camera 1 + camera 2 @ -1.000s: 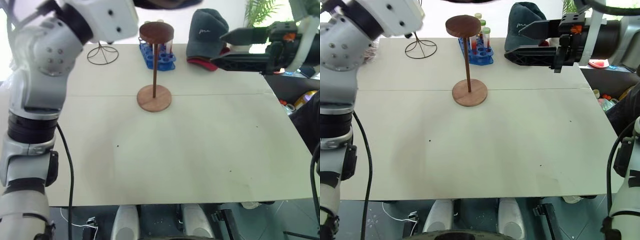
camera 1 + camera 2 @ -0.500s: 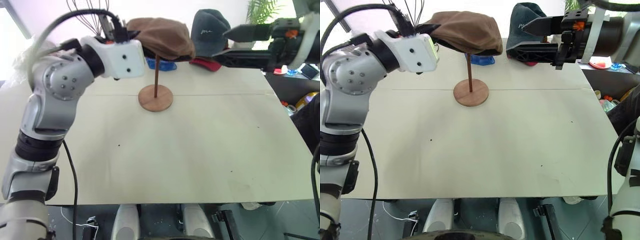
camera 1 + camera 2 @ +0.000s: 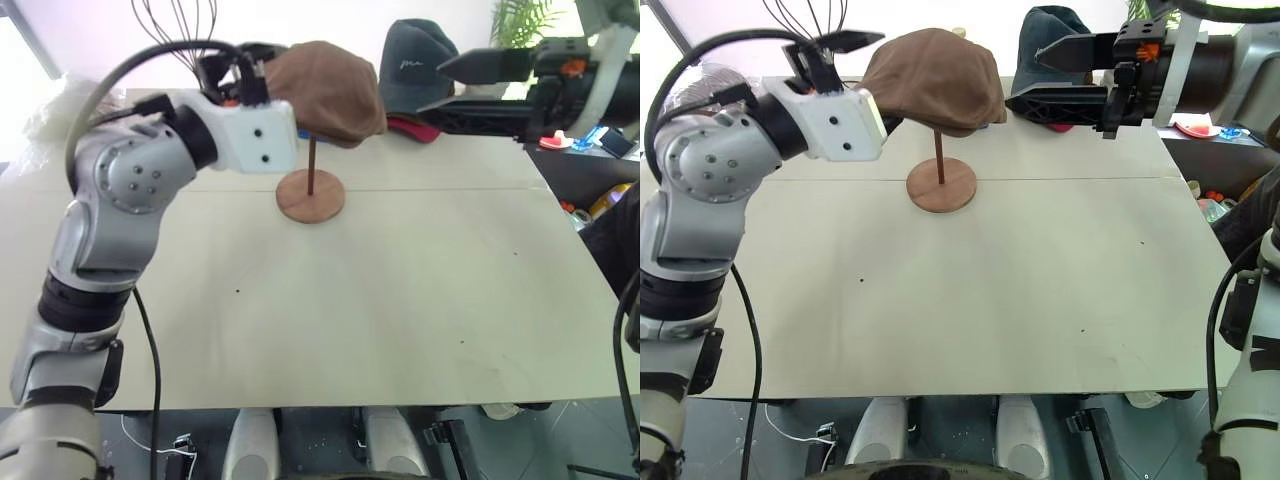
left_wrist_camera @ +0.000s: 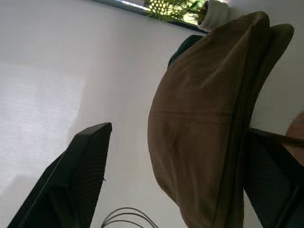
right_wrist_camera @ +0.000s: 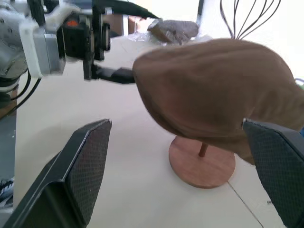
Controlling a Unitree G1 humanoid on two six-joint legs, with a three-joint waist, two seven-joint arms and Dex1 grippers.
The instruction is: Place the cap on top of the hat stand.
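The brown cap (image 3: pixel 325 88) lies draped over the top of the hat stand, hiding its top disc. The thin pole (image 3: pixel 312 166) and round wooden base (image 3: pixel 310 196) show below it at the table's far middle. My left gripper (image 3: pixel 880 80) is open at the cap's left edge, one finger (image 3: pixel 845 40) above it and the other low against its rim. In the left wrist view the cap (image 4: pixel 204 123) sits between the spread fingers, close to one of them. My right gripper (image 3: pixel 1025 77) hovers open to the right of the cap, holding nothing.
A dark grey baseball cap (image 3: pixel 415 62) rests on a red cap (image 3: pixel 405 125) behind the right gripper. At the far left rises a black wire head-shaped stand (image 3: pixel 805 15), with a white bag (image 3: pixel 50 105) left of it. The table's right edge (image 3: pixel 580 250) borders clutter on the floor.
The left arm has come down with the cap, which now sits lower over the stand's top. The left gripper has opened. The right arm has not moved.
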